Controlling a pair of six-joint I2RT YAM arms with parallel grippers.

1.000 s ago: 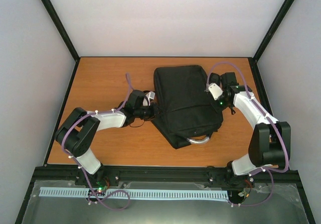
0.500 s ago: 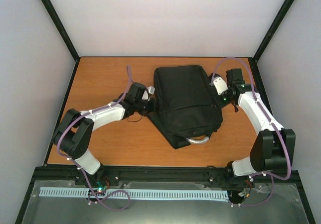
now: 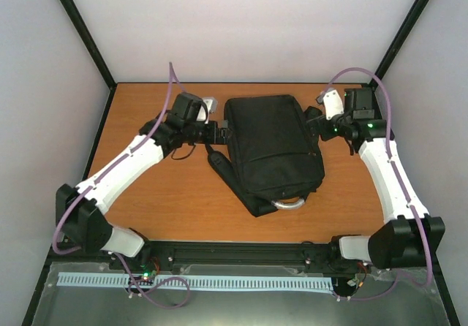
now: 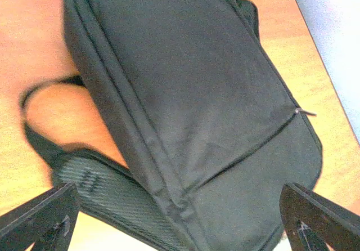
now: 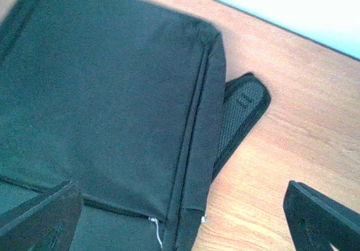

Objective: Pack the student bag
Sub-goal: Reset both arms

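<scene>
Shows student bag [image 3: 272,147] lying flat mid-surface [image 3: 161,194], zipped, grey loop handle [image 3: 290,203] at the near end. Shows one padded strap [image 3: 218,164] sticking out on the left side, another poking out by the far right corner. Finds left claw [image 3: 219,132] at the bag's left edge, toward the far end, fingers spread wide apart, gripping nothing. Finds right claw [image 3: 316,118] at the far right corner, also spread wide, nothing held. Cannot tell whether either claw touches fabric.
</scene>
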